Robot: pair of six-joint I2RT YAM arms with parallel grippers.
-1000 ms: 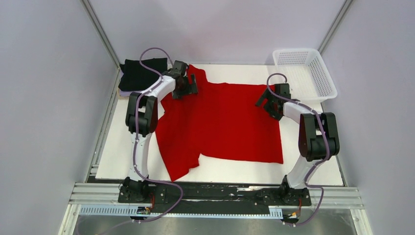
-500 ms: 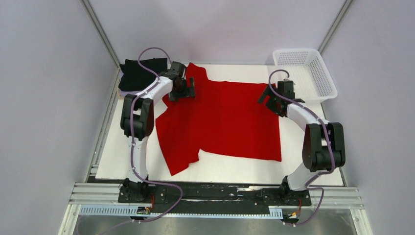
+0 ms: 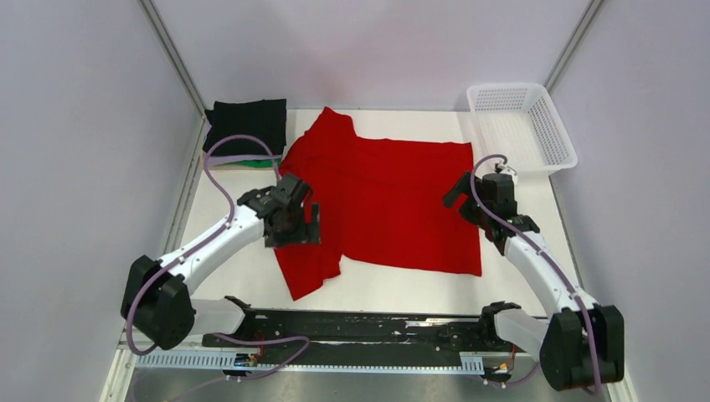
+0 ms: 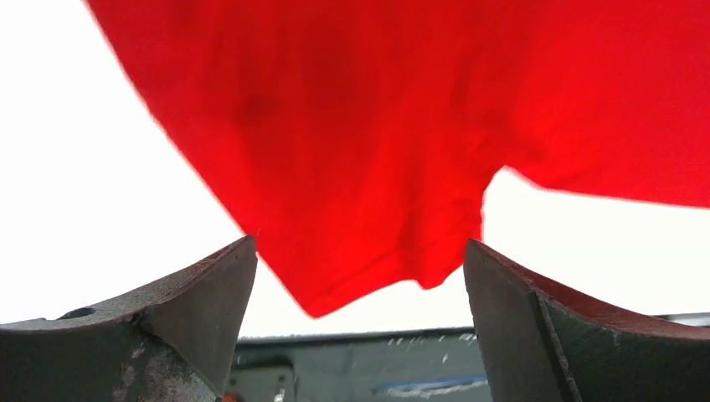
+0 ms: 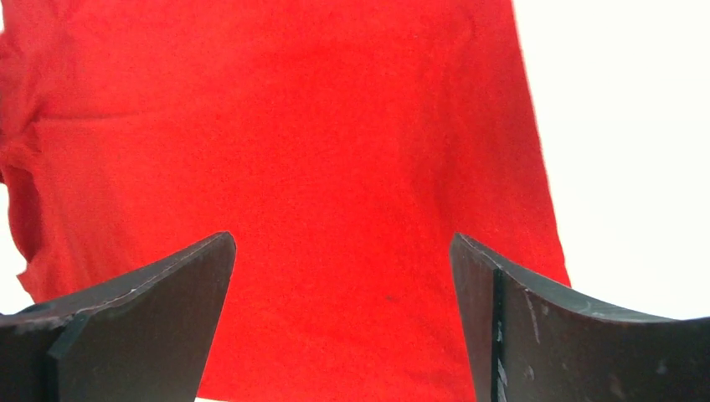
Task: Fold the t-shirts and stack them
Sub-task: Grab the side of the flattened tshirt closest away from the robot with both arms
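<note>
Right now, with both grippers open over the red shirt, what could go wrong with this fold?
The red shirt is not flat: the flap on the left arm's side lies rumpled, so folding now could lock in creases. The left gripper hangs open over that flap and may pinch only some of its layers. The right gripper is open near the opposite edge; uneven grabs could skew the fold.

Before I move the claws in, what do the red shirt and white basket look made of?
Red shirt: soft matte cloth, perhaps cotton knit; it lies limp and creased. White basket: rigid plastic by the look, with even mesh walls and a crisp rim; gloss is hard to judge.
</note>
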